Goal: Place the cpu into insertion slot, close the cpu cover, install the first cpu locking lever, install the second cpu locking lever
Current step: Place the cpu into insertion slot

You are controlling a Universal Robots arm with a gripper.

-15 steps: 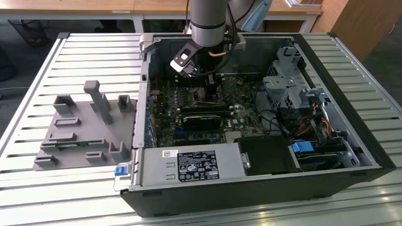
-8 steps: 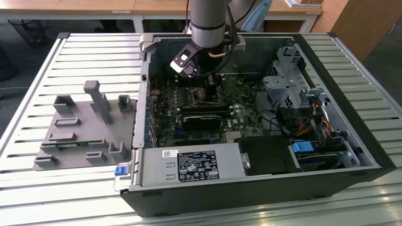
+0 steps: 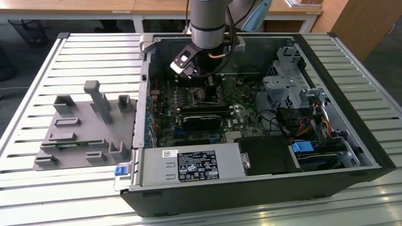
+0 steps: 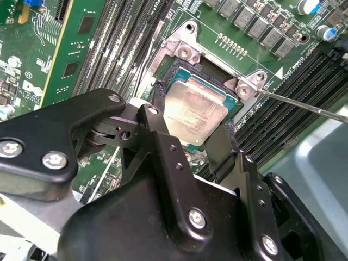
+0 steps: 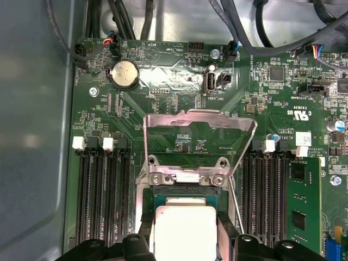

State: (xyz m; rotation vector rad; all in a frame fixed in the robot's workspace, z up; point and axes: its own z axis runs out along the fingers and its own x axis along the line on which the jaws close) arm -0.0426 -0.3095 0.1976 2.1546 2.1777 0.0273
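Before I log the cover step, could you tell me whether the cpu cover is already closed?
No, in the first wrist view the cpu cover stands flipped open beyond the cpu.

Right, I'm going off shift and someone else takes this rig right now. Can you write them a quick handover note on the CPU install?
Gripper: shut on two opposite sides of the small flat square silver-grey cpu, inside the open black computer case.
Cpu: in or just above the square black insertion slot with its silver rim; I cannot tell whether it is fully seated.
Thin silver frame-shaped cpu cover: tilted up, open.
Thin steel locking lever: sticking out from a slot corner, not latched.
Done: cpu brought to the slot.
Left: cover closing, both levers.
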